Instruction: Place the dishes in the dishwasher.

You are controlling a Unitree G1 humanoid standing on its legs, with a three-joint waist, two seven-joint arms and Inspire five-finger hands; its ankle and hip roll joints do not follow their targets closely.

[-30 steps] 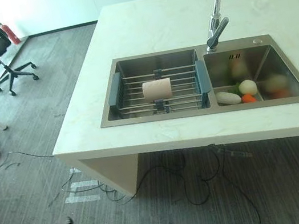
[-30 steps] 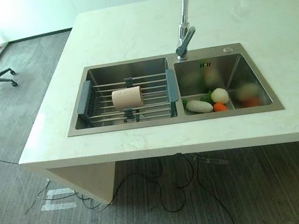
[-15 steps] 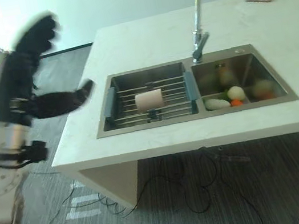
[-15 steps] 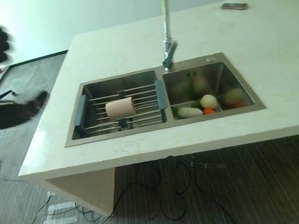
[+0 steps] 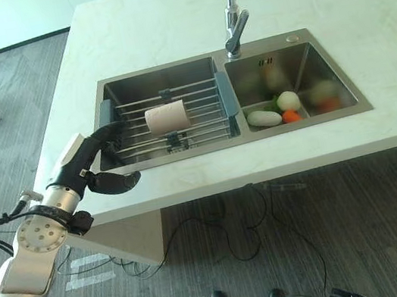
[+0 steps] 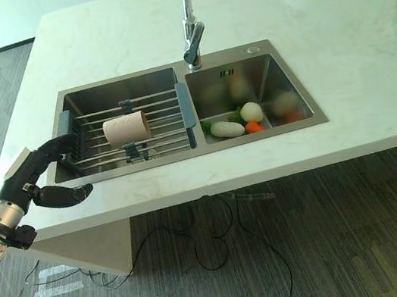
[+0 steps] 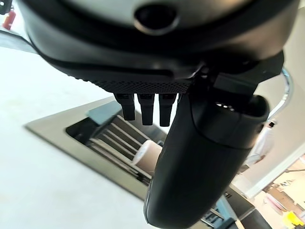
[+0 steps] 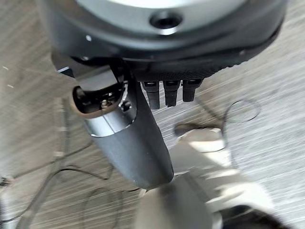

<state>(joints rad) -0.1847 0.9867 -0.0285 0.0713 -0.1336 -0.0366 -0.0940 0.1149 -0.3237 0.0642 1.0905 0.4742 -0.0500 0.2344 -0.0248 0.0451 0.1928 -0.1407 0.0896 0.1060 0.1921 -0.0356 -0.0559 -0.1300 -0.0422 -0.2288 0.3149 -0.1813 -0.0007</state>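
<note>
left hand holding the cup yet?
No. The left hand is open at the counter's edge, apart from the cup, which lies on the rack in the sink.

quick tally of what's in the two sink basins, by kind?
Left basin:
Drying rack: 1
Beige cup, on its side on the rack: 1
Right basin:
Long white vegetable: 1
Round white vegetable: 1
Orange piece: 1
Green bit: 1
Total: 6. The blurred shapes on the basin walls look like reflections, not counted.
</note>
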